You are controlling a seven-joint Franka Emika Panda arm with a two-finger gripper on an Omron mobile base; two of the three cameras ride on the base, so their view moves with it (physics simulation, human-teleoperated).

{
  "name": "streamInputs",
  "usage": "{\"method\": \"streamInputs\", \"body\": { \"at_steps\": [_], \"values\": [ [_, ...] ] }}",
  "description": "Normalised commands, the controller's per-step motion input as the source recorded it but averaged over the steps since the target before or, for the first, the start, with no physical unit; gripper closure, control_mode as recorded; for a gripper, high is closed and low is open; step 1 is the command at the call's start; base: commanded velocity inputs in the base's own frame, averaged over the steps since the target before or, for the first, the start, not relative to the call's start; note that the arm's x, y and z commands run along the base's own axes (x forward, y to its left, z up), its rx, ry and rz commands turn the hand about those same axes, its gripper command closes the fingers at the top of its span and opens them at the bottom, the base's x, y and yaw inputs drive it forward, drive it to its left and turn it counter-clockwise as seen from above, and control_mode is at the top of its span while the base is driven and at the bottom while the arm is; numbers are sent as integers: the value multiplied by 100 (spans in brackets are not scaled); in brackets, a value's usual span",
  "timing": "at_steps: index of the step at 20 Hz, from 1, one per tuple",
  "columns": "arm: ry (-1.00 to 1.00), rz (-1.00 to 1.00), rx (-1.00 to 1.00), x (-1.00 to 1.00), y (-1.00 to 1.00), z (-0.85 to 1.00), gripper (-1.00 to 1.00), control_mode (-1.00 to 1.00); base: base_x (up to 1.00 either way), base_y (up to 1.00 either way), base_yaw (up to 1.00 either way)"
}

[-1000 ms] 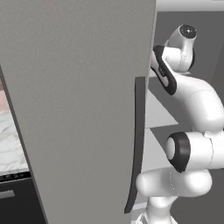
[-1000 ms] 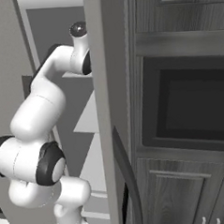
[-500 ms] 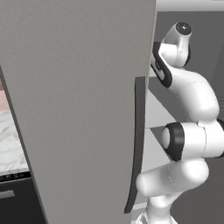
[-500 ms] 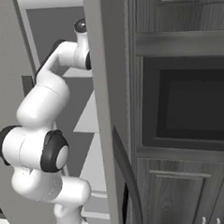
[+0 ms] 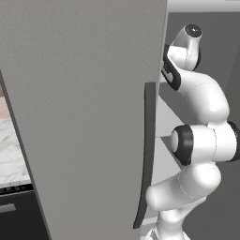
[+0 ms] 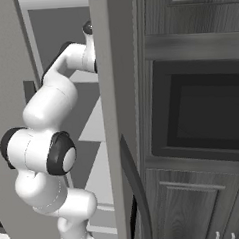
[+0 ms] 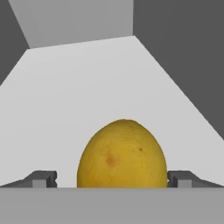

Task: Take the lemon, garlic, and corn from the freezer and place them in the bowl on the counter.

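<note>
Reaching: the gripper (image 7: 112, 181) is inside the freezer (image 5: 84, 117), lined up on the lemon (image 7: 122, 154) for a first pick.
Key relation: in the hand view the lemon lies straight ahead of the gripper and between its two tips, close to the right one; its long axis runs along the line of approach, its narrower end pointing away toward the back of the compartment.
Fingertips: one dark tip (image 7: 43, 179) shows to the left of the fruit and the other to its right, with a visible gap to the peel only on the left.
Gripper state: jaws spread wide, holding nothing, the right tip perhaps touching the peel; the lowest part of the fruit is hidden, so contact there cannot be ruled out.
Lemon position: resting on the pale freezer shelf (image 7: 87, 83), toward the near edge, well clear of the back wall and of both side walls.
Arm: in the left base view the white arm (image 5: 201, 140) bends up and past the door edge into the compartment; the right base view shows the same reach.
Freezer door: swung open, its long dark handle (image 5: 146, 154) on the edge nearest the arm.
Judgement: the next move looks like a short advance, then closing across the fruit's short width; a round peel may slip if gripped off-centre.
Surroundings: a marble counter (image 5: 13, 154) at the left edge; dark wood cabinets (image 6: 196, 112) to the right.
</note>
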Motion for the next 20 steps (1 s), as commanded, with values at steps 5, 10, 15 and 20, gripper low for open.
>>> {"method": "streamInputs", "body": {
  "at_steps": [5, 10, 15, 20],
  "values": [
    [1, 0, 0, 2, -2, -12, 100, -100, 0, 0, 0],
    [0, 0, 0, 7, 0, -5, 100, -100, 0, 0, 0],
    [0, 0, 0, -13, 0, 0, 100, -100, 0, 0, 0],
    [0, 0, 0, -67, 2, 0, 100, -100, 0, 0, 0]
  ]
}}
